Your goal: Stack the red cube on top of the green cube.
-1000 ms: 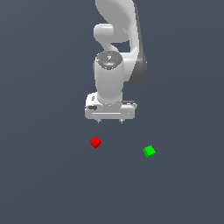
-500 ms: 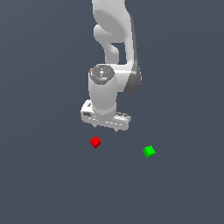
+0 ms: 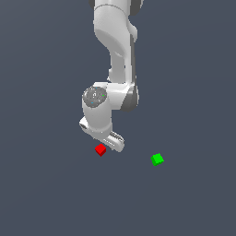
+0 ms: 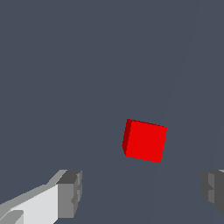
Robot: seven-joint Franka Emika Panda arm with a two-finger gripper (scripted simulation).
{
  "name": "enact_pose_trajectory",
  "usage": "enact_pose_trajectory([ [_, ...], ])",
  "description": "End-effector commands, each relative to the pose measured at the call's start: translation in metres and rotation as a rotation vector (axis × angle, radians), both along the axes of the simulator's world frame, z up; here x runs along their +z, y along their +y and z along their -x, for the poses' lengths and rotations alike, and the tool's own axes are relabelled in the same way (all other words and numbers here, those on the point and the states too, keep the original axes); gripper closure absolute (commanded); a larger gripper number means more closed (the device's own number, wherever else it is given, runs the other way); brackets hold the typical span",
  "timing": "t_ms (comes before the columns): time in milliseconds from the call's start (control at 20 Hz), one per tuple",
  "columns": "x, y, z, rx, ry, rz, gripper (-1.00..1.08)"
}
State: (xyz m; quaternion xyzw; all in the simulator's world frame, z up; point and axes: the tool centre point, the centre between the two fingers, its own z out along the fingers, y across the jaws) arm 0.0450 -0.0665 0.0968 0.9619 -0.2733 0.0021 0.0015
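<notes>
The red cube (image 3: 100, 150) rests on the dark grey floor, just under the white hand of the arm. My gripper (image 3: 105, 144) hovers right above it, lowered close to the floor; in the exterior view the hand hides the fingers. The wrist view shows the red cube (image 4: 145, 140) lying ahead of the gap between two widely spread grey fingertips (image 4: 70, 194), touching neither. My gripper (image 4: 142, 192) is open and holds nothing. The green cube (image 3: 157, 159) sits apart on the floor, toward the exterior view's right of the red one.
The plain dark grey floor (image 3: 55, 193) surrounds both cubes. The white arm (image 3: 115, 55) rises above the red cube.
The arm has come down and shifted a little toward the exterior view's left, bringing the hand close over the red cube. Neither cube has moved.
</notes>
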Motion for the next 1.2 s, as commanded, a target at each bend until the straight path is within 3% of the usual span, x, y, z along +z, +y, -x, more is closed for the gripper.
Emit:
enact_pose_trajectory([
  [0, -0.009, -0.008, -0.002, -0.066, 0.0, -0.001, -0.92],
  [400, -0.025, -0.022, -0.002, -0.179, 0.003, -0.003, -0.92],
  [800, -0.032, -0.022, -0.002, -0.183, 0.003, -0.003, -0.92],
  [1150, -0.065, -0.023, -0.001, -0.188, 0.003, -0.004, -0.92],
])
